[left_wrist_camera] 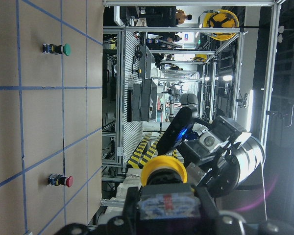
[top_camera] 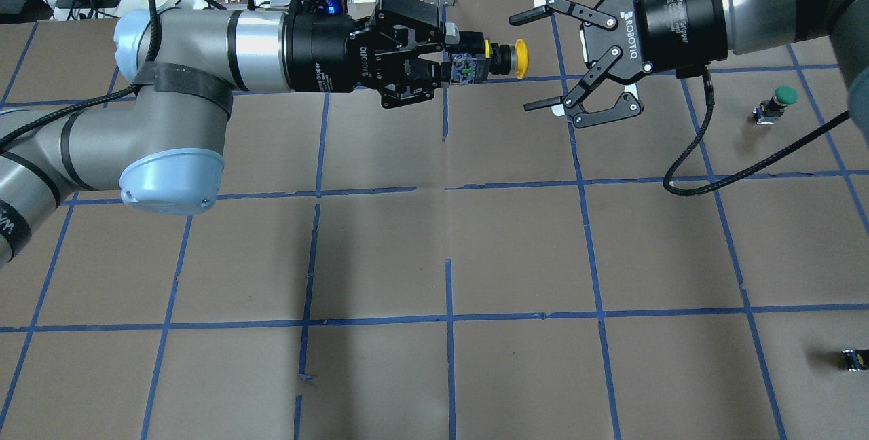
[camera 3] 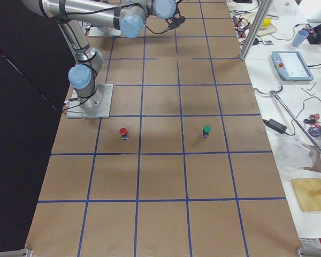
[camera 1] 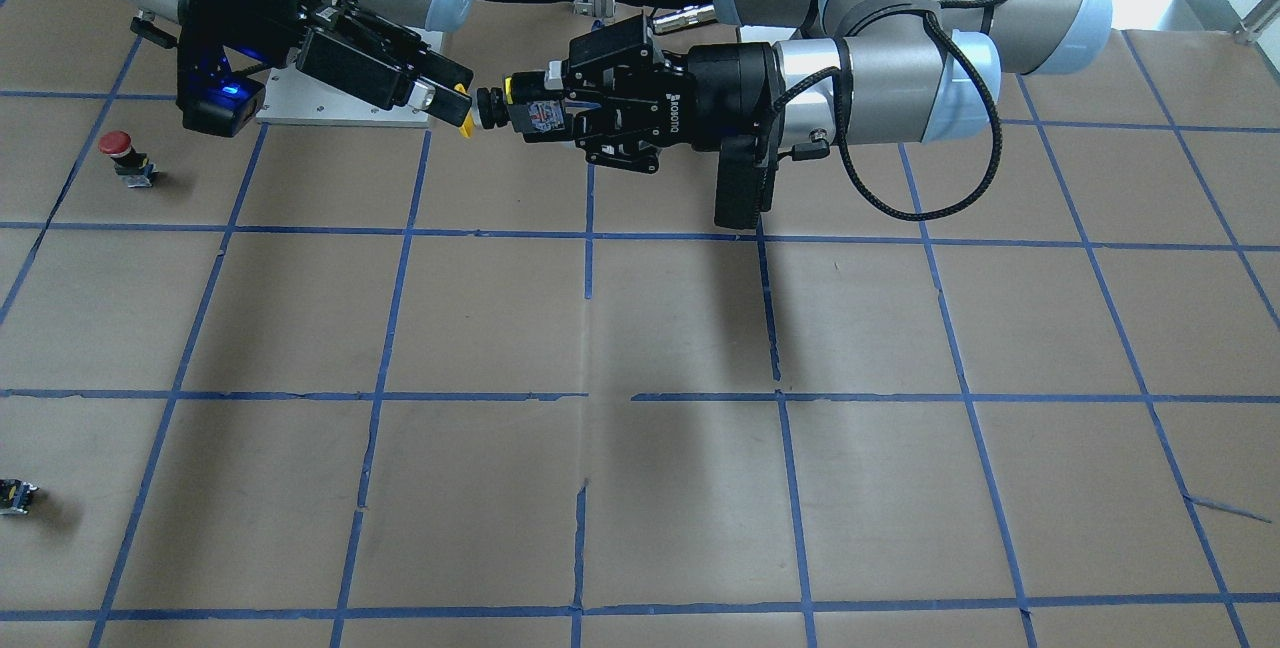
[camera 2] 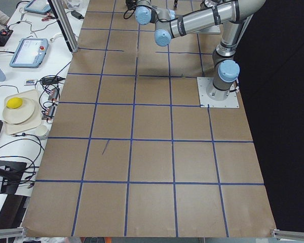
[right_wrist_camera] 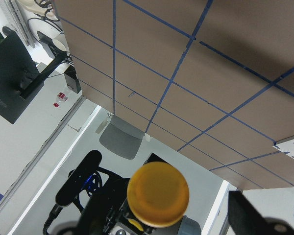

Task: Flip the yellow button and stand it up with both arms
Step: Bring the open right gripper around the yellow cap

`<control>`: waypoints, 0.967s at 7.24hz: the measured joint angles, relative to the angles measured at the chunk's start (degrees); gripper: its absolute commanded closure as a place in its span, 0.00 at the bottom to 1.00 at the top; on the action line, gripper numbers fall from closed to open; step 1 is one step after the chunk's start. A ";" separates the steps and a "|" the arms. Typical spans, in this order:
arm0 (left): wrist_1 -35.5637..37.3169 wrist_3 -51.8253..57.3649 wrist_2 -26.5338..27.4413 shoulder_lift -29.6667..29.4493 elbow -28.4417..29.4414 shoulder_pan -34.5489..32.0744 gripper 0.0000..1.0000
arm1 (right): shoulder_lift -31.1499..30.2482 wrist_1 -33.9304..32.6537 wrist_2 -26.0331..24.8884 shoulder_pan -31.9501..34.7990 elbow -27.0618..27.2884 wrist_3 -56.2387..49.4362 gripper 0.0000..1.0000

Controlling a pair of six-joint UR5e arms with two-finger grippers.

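Hand-over looks like the step now. The left pincer (top_camera: 456, 68) is clamped on the bottom end of the yellow button (top_camera: 506, 60). It holds the button sideways in the air over the far middle of the table (top_camera: 434, 257), with the cap pointing right. The right pincer (top_camera: 531, 63) has its fingers wide apart, just beside the cap. It should slide in straight and close on the black neck, not the slippery round top. It should squeeze tight before the left one lets go.
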 measured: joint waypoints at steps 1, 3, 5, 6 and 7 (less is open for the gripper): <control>0.00 0.09 0.00 0.00 0.00 0.01 0.82 | 0.15 -0.15 0.73 0.00 0.22 0.14 0.18; 0.00 0.31 0.00 -0.04 0.00 0.02 0.82 | 0.20 -0.18 1.11 0.00 0.50 0.19 0.47; 0.00 0.44 0.00 -0.07 0.00 0.02 0.82 | 0.11 -0.15 1.14 0.00 0.52 0.19 0.66; 0.00 0.55 0.00 -0.11 0.00 0.04 0.82 | 0.08 -0.15 1.09 -0.01 0.52 0.18 0.74; 0.00 0.61 -0.02 -0.14 -0.01 0.06 0.82 | 0.07 -0.15 1.01 -0.07 0.51 0.17 0.77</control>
